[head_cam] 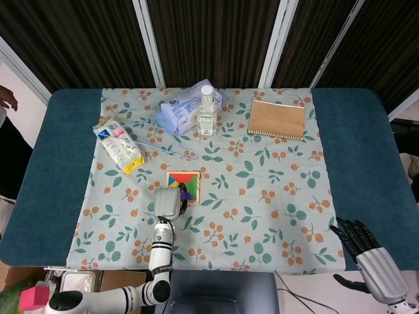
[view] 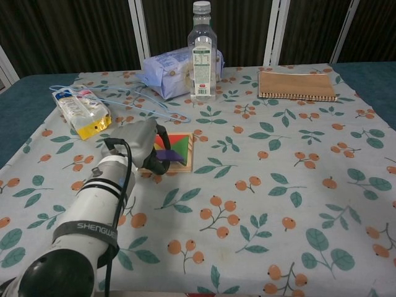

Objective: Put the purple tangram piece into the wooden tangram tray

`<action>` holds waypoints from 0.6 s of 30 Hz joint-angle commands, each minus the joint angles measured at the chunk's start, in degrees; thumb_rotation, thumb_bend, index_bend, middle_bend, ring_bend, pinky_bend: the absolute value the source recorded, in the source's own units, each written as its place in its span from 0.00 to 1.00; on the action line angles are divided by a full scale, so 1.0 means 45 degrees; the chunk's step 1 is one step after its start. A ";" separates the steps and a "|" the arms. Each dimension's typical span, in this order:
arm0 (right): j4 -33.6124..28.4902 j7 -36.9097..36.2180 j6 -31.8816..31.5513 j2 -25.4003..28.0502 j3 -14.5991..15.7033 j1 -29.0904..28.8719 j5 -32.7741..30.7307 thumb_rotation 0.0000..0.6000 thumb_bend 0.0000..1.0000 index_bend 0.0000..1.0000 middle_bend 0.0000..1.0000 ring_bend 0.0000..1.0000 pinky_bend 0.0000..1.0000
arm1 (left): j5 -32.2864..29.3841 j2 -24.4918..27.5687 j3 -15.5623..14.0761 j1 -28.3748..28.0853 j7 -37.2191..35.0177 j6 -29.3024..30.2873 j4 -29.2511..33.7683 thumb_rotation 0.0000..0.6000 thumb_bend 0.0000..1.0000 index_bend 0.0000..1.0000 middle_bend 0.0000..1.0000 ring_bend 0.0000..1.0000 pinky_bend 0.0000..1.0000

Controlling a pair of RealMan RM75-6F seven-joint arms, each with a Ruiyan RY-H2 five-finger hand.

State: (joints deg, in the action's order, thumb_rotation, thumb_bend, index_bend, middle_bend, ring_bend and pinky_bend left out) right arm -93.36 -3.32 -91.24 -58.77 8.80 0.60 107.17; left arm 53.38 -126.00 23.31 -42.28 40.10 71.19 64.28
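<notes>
The wooden tangram tray [head_cam: 198, 186] lies mid-cloth with coloured pieces in it; the chest view shows its right rim [view: 190, 156]. My left hand [head_cam: 167, 203] sits at the tray's near-left corner. Its fingers pinch the purple tangram piece [head_cam: 186, 194] over the tray's near edge. In the chest view the left hand [view: 140, 143] covers the tray's left part, and the purple piece [view: 172, 154] sticks out to the right of the fingers. My right hand [head_cam: 365, 254] hangs by the table's near right edge, fingers spread, holding nothing.
At the back stand a clear water bottle [head_cam: 206, 111], a blue-white packet [head_cam: 178, 112] and a brown notebook [head_cam: 277, 119]. A yellow-white pouch [head_cam: 118, 145] and a thin blue hanger [head_cam: 167, 142] lie left of the tray.
</notes>
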 commanded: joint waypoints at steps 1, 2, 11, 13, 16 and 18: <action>-0.0010 0.0022 0.0007 -0.0003 0.0001 0.0003 -0.0003 1.00 0.16 0.00 0.00 0.00 0.00 | -0.0031 0.0063 0.0014 0.0038 -0.0021 0.0002 0.0047 1.00 0.38 0.40 1.00 1.00 1.00; -0.0020 0.0038 0.0004 -0.0008 -0.0003 0.0006 -0.0004 1.00 0.16 0.00 0.00 0.00 0.00 | -0.0044 0.0099 0.0019 0.0042 -0.0019 -0.0011 0.0071 1.00 0.38 0.40 1.00 1.00 1.00; -0.0024 0.0045 -0.0022 -0.0010 -0.0012 0.0019 -0.0005 1.00 0.16 0.00 0.00 0.00 0.00 | 0.0099 0.0164 -0.0159 0.0091 -0.0101 0.0071 0.0318 1.00 0.38 0.39 1.00 1.00 1.00; -0.0020 0.0011 -0.0030 0.0003 -0.0014 0.0018 -0.0013 1.00 0.16 0.00 0.00 0.00 0.00 | 0.0068 0.0178 -0.0179 0.0098 -0.0028 0.0075 0.0339 1.00 0.38 0.39 1.00 1.00 1.00; 0.0004 -0.0069 -0.0080 0.0032 -0.0002 0.0029 0.0013 1.00 0.16 0.00 0.00 0.00 0.00 | -0.0040 0.0224 -0.0184 0.0139 0.0088 0.0074 0.0355 1.00 0.38 0.39 1.00 1.00 1.00; 0.0030 -0.0127 -0.0142 0.0045 -0.0001 0.0044 0.0034 1.00 0.16 0.00 0.00 0.00 0.00 | -0.0156 0.0279 -0.0181 0.0192 0.0148 0.0045 0.0374 1.00 0.38 0.39 1.00 1.00 1.00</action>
State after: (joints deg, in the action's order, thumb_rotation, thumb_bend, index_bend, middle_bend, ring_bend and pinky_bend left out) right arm -93.24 -3.87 -91.86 -58.59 8.79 0.78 107.30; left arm 52.85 -124.87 22.49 -41.53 40.64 71.45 65.91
